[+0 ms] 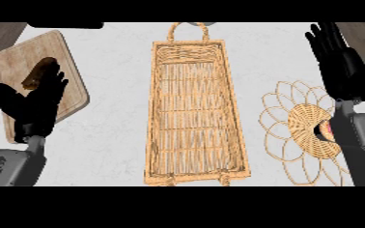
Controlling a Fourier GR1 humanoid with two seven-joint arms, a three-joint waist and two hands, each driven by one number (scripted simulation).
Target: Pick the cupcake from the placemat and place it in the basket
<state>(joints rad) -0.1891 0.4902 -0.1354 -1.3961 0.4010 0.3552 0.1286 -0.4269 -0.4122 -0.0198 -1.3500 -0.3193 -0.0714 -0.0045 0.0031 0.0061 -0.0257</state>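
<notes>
Cupcake lies on the placemat under your right forearm; your open right hand is beyond it.

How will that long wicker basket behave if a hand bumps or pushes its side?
The basket is open-weave wicker, so probably light for its size and apt to slide on the smooth counter. It is long and narrow, so a push near one end would likely turn it. Low and flat, it seems unlikely to tip.

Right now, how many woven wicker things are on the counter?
2. A long wicker basket lies in the middle, and a flower-shaped woven placemat sits to its right, partly hidden by the right forearm. More could be hidden outside the view.
</notes>
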